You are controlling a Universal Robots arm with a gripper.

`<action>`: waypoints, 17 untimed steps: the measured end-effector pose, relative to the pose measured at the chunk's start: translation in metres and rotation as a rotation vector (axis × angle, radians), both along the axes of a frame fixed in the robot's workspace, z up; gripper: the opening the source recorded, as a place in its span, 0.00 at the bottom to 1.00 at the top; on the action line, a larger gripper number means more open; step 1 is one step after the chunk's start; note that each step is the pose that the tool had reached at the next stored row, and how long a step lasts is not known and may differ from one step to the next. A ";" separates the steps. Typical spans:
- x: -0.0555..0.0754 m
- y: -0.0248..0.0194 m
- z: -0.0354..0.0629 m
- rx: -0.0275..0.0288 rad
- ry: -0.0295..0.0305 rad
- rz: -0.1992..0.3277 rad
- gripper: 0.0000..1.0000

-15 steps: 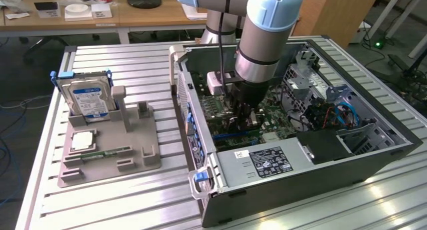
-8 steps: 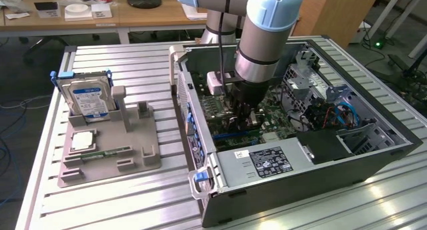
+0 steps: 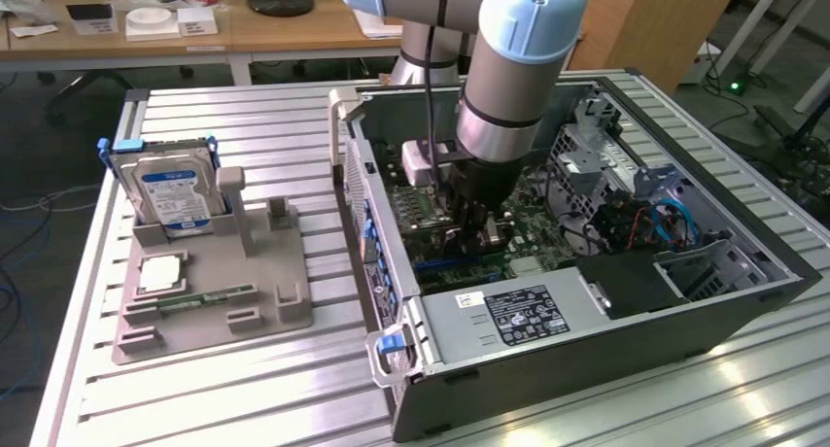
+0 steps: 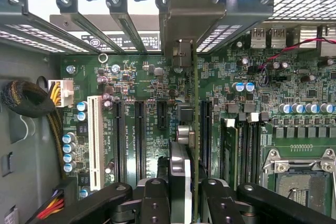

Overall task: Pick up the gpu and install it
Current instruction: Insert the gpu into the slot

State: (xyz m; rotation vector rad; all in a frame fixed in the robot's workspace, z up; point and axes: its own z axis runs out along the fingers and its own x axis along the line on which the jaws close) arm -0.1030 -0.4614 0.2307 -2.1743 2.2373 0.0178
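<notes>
Gripping gpu [image 4: 180,167] upright in claw [image 4: 186,201], above motherboard [image 4: 140,80] slots

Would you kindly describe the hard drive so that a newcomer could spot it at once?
Find the open computer case on the slatted table; at the exterior view's left of it sits a grey holder. The hard drive stands upright in it, silver with a blue label, whereas the memory stick and square chip lie flat.

Bright, even light; glare patches streak the metal table [image 3: 752,381].
</notes>
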 end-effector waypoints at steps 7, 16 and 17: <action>0.000 -0.0001 -0.0014 0.0000 -0.0001 0.000 0.28; 0.000 -0.0002 -0.0033 -0.0002 0.0001 0.000 0.28; 0.000 -0.0002 -0.0034 -0.0002 0.0001 0.000 0.28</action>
